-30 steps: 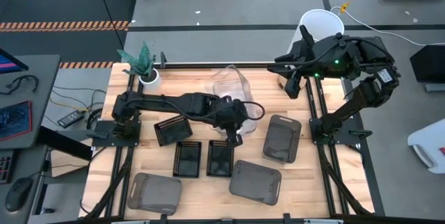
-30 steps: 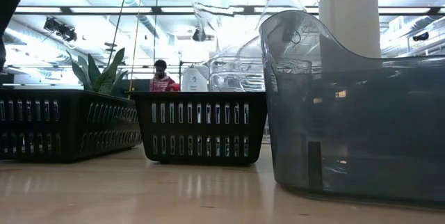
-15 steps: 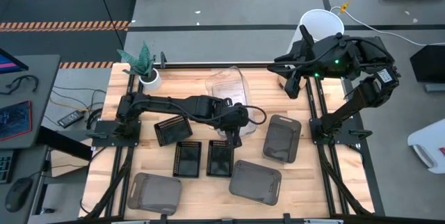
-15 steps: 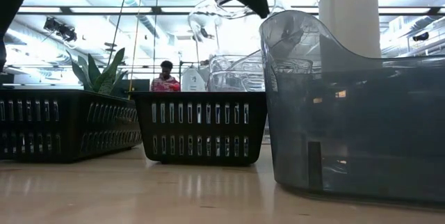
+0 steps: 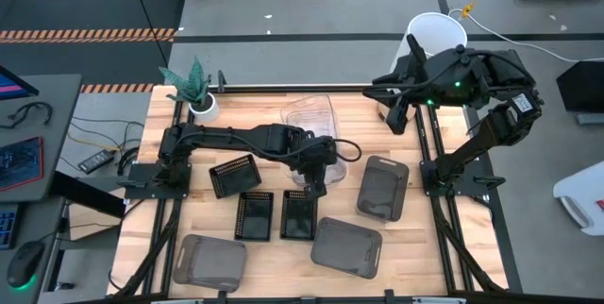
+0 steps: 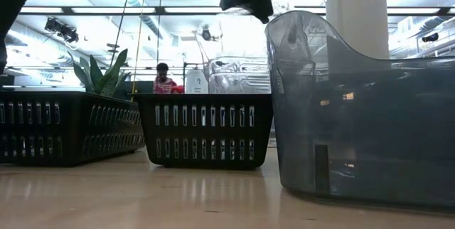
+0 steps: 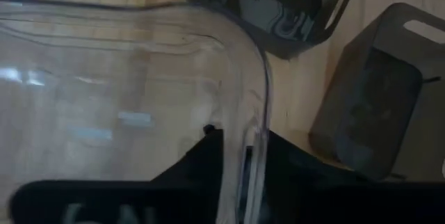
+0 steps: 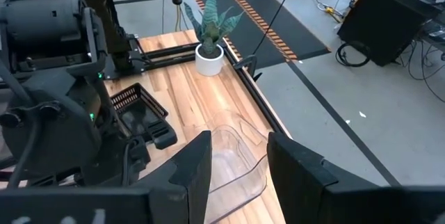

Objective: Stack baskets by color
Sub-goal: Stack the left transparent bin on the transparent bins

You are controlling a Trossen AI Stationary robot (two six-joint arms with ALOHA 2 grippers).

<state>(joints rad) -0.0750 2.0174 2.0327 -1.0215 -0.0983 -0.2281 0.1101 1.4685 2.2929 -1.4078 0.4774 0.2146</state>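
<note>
Clear baskets (image 5: 310,120) sit nested at the table's far middle, directly ahead of the left gripper (image 5: 316,174). In the left wrist view the near rim of the clear stack (image 7: 139,78) passes between that gripper's two fingers (image 7: 201,161), which stand narrowly apart on either side of the wall; whether they press it cannot be told. Three grey baskets (image 5: 382,188) lie nearer the front edge, two to the stack's right and one to its left. Right gripper (image 5: 394,115) hangs parted above the far right corner, holding nothing.

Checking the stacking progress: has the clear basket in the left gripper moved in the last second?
Yes. The clear basket has come down level and squared up, just short of the table's far rail.
</note>
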